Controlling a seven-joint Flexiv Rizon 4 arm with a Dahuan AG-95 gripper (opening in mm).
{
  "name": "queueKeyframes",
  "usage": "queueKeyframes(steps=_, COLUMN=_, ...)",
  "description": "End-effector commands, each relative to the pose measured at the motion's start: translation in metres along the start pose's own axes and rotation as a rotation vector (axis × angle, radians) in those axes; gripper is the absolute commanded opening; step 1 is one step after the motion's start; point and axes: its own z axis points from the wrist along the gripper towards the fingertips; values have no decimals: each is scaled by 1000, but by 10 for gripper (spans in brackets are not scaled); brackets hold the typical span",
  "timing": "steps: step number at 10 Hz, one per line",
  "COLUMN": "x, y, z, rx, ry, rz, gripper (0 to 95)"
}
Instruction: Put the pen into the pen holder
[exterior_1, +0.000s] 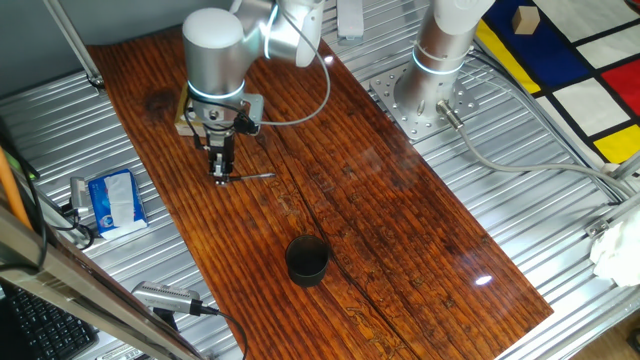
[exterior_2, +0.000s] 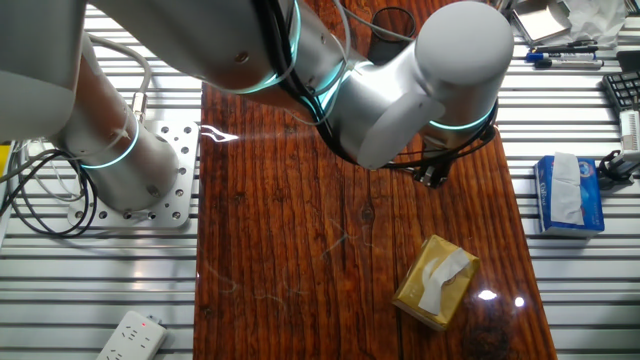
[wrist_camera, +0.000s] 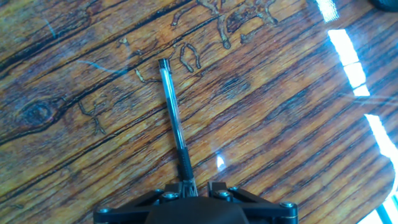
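Pen holder (exterior_1: 307, 259) stands seemingly empty near the table's (exterior_1: 400, 230) middle; gripper (exterior_1: 222, 178) pinches the thin pen (wrist_camera: 175, 122) flat on the wood.

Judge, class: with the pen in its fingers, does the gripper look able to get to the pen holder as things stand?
Probably yes. The gripper grips the pen, and only bare wooden table lies between it and the open-topped pen holder.

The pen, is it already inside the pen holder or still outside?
Outside. The pen lies flat on the wooden table, one end between the gripper's fingers; the pen holder stands apart.
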Motion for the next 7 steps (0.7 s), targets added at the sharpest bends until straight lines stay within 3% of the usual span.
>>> queueKeyframes(steps=1, x=0, y=0, z=1, rx=4, ry=-2, rz=-5, gripper=190)
queueKeyframes(steps=2, x=0, y=0, z=1, rx=4, ry=-1, rz=-6, gripper=0)
queueKeyframes(steps=7, x=0, y=0, z=3, rx=12, ry=-1, rz=-10, gripper=0)
